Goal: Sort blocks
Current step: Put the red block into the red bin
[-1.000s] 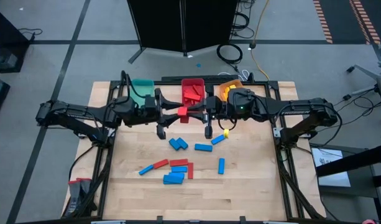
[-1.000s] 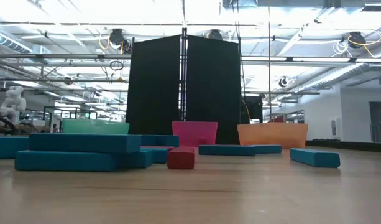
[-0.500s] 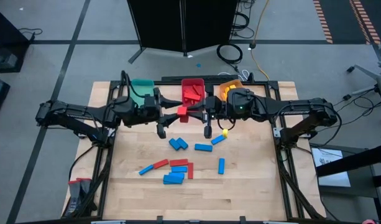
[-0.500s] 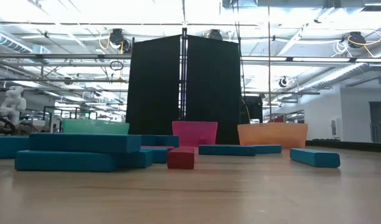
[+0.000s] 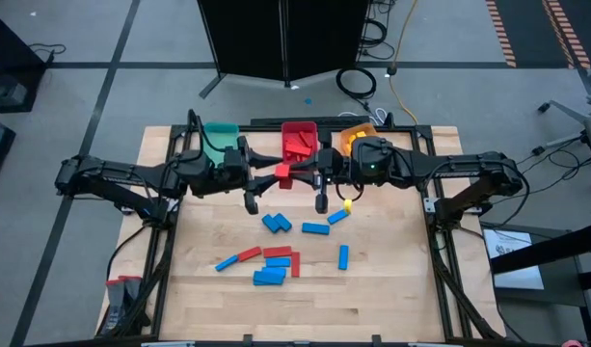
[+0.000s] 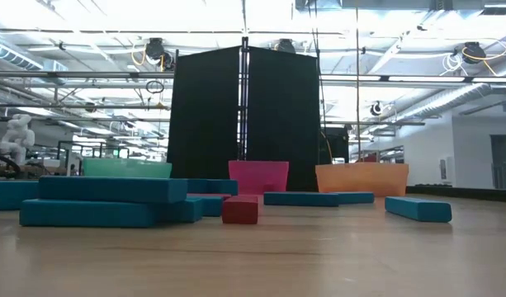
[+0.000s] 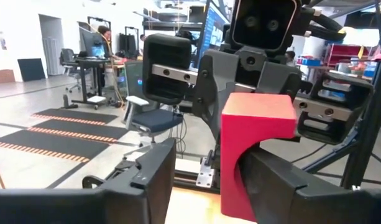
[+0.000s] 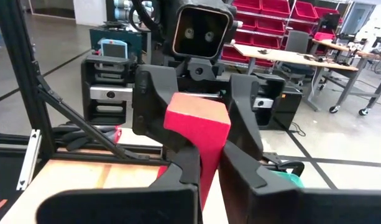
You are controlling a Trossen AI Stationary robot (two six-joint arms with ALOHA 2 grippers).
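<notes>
A red block (image 5: 282, 173) hangs in the air in front of the red bin (image 5: 298, 138), between my two grippers, which face each other. My right gripper (image 5: 297, 174) comes from the right and is shut on the block (image 8: 199, 124). My left gripper (image 5: 273, 173) comes from the left and is open. One of its fingers (image 7: 146, 174) stands well clear of the block (image 7: 255, 143). Several blue blocks (image 5: 276, 223) and a few red blocks (image 5: 278, 252) lie flat on the table. My right gripper pinches the red block's lower part (image 8: 209, 155) between its two fingers, reaching in level from the table's right. The block is upright and lifted clear of the table. My left gripper has one finger (image 7: 283, 180) across the block's lower corner (image 7: 230, 186); I cannot tell whether it touches.
The teal bin (image 5: 220, 140), the red bin and the orange bin (image 5: 356, 138) stand in a row at the far edge, right behind the grippers. In the low view a stack of blue blocks (image 6: 104, 202) and a red block (image 6: 240, 209) lie near the camera. Bare wood (image 5: 391, 260) lies to the right.
</notes>
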